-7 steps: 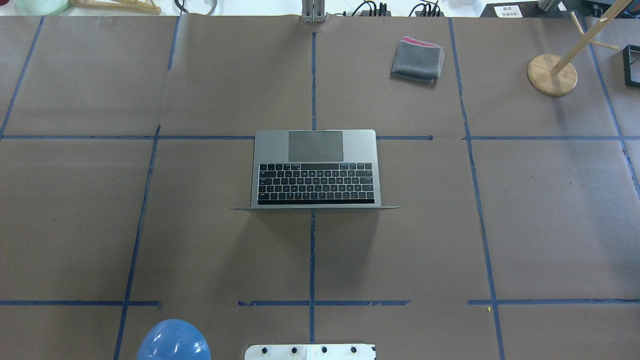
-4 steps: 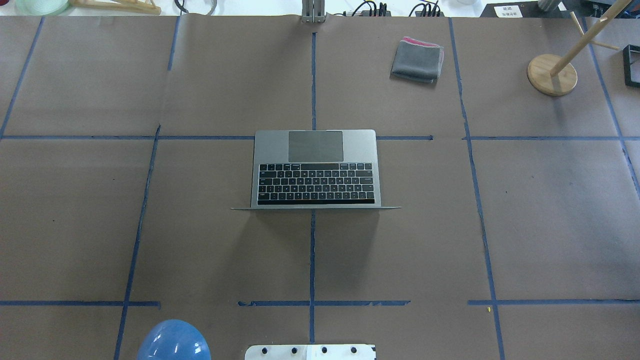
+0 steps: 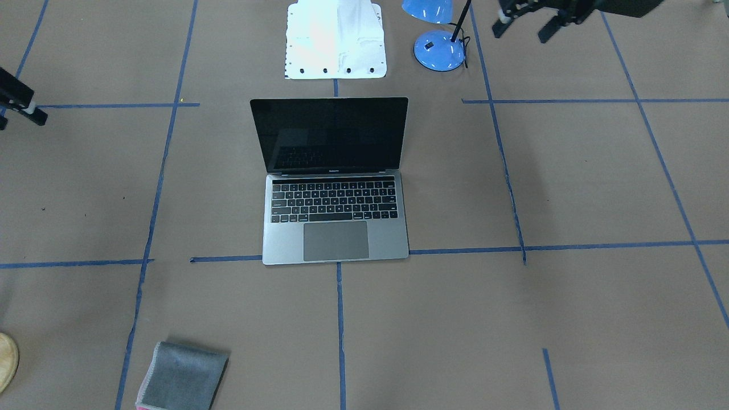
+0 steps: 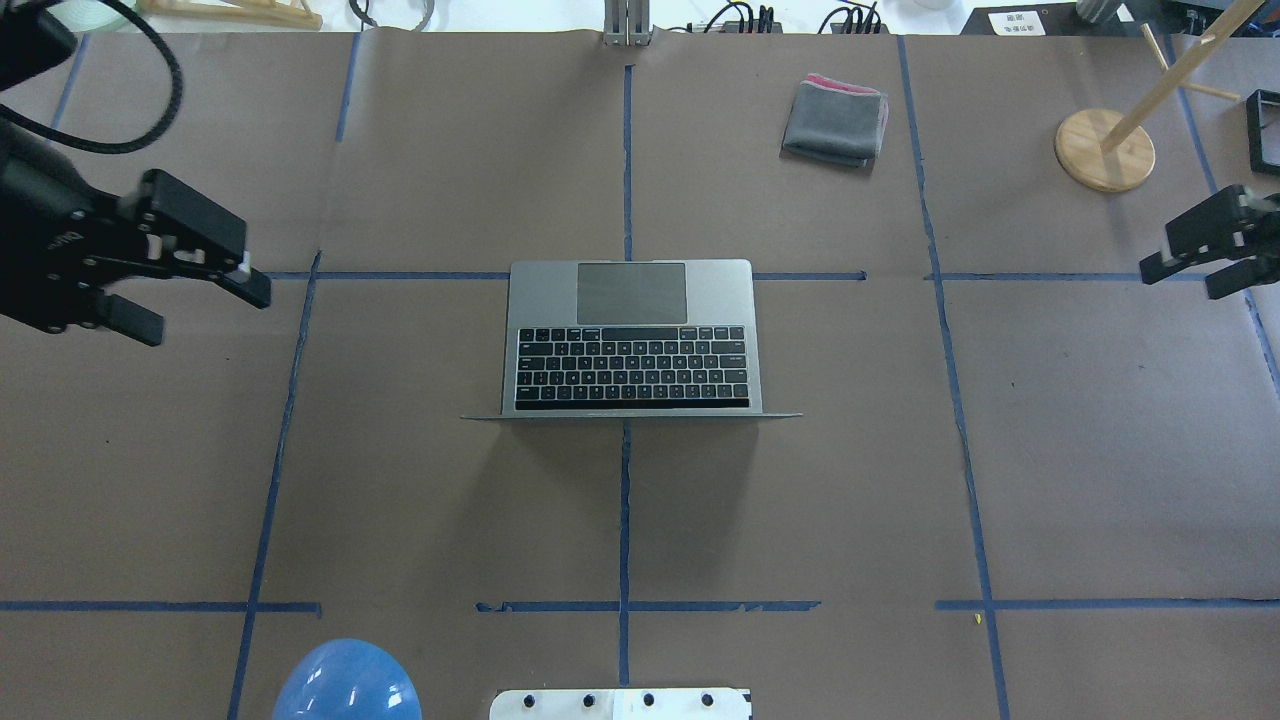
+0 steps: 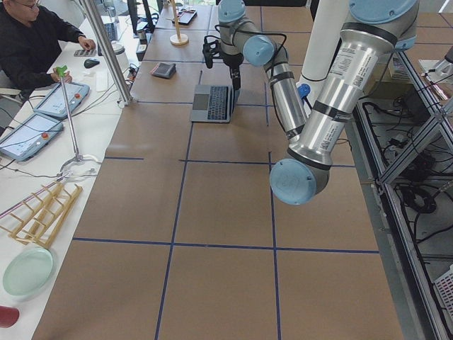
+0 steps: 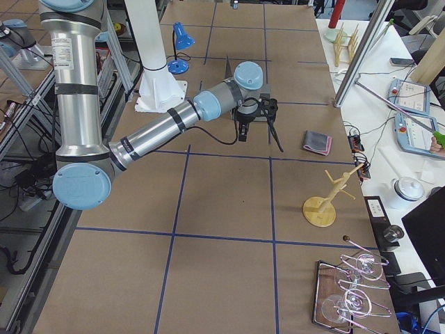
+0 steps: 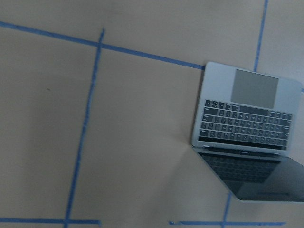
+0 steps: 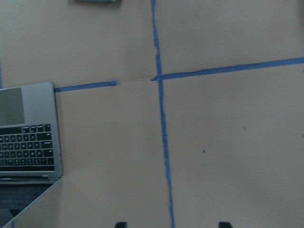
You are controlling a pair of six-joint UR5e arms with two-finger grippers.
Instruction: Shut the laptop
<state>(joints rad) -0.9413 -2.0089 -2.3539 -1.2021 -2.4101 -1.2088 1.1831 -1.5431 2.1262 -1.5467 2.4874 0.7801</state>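
Note:
The space-grey laptop (image 4: pixel 630 330) stands open at the table's middle, its lid upright and seen edge-on, its trackpad toward the far side. The front view shows its black screen and keys (image 3: pixel 336 228). It also shows in the left wrist view (image 7: pixel 247 114) and at the left edge of the right wrist view (image 8: pixel 28 137). My left gripper (image 4: pixel 212 315) is open and empty, well to the laptop's left; it also shows in the front view (image 3: pixel 521 34). My right gripper (image 4: pixel 1183 283) is open and empty near the table's right edge, far from the laptop.
A folded grey cloth (image 4: pixel 835 120) lies at the far side, right of centre. A wooden peg stand (image 4: pixel 1103 148) and a black frame (image 4: pixel 1262 130) are at the far right. A blue lamp (image 4: pixel 345 685) and the white base plate (image 4: pixel 620 703) are at the near edge.
Both grippers have come into the overhead view, the left from the left edge and the right from the right edge. The laptop has not moved.

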